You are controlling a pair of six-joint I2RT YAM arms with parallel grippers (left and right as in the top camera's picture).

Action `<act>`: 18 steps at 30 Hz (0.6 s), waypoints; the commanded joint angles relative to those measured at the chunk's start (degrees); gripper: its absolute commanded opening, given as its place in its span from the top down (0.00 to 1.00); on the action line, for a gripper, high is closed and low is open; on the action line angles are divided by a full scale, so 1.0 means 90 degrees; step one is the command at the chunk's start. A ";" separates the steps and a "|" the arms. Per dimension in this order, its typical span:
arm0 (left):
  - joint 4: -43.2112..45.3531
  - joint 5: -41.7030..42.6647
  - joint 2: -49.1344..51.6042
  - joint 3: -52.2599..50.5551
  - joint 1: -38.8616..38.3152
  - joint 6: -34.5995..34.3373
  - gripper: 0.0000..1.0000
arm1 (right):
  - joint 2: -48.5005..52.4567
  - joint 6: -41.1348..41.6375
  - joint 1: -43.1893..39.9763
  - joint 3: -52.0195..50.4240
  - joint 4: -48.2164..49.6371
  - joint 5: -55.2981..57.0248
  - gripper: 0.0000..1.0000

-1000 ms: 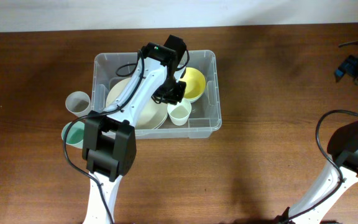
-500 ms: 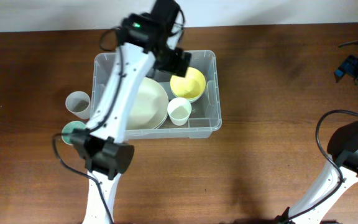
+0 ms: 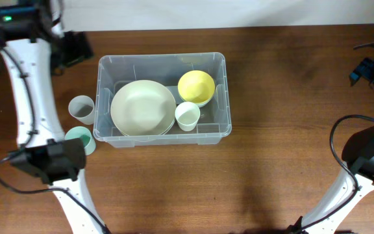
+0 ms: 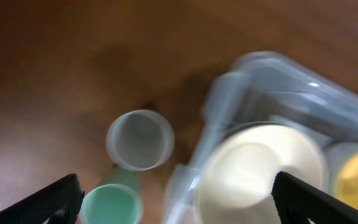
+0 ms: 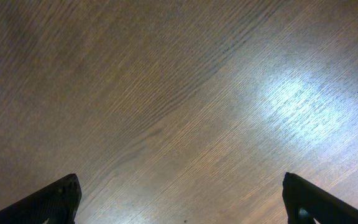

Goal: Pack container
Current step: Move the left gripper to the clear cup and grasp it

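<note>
Overhead: evenly, softly lit and sharp, with faint shadow beside the container [image 3: 161,65]. Left wrist view: heavily smeared by motion blur. Right wrist view: crisp grain on the table [image 5: 135,124], bright glare at upper right.

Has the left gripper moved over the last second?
Yes. The left gripper has left its spot over the container and swung out leftward, now outside its back-left corner.
</note>
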 commanded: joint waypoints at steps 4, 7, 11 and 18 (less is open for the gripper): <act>0.0002 0.0078 -0.0126 -0.1656 0.0605 -0.0063 0.01 | -0.0131 0.0049 0.0005 -0.0017 0.0002 0.0058 0.01; 0.0148 0.0000 -0.0126 -0.2195 0.0634 -0.0066 0.01 | -0.0131 0.0049 0.0005 -0.0017 0.0002 0.0058 0.01; 0.0437 0.0000 -0.0126 -0.2749 0.0634 -0.0068 0.01 | -0.0131 0.0049 0.0005 -0.0017 0.0002 0.0058 0.01; 0.1015 -0.0002 -0.0126 -0.3405 0.0702 -0.0097 0.01 | -0.0131 0.0049 0.0005 -0.0017 0.0002 0.0058 0.01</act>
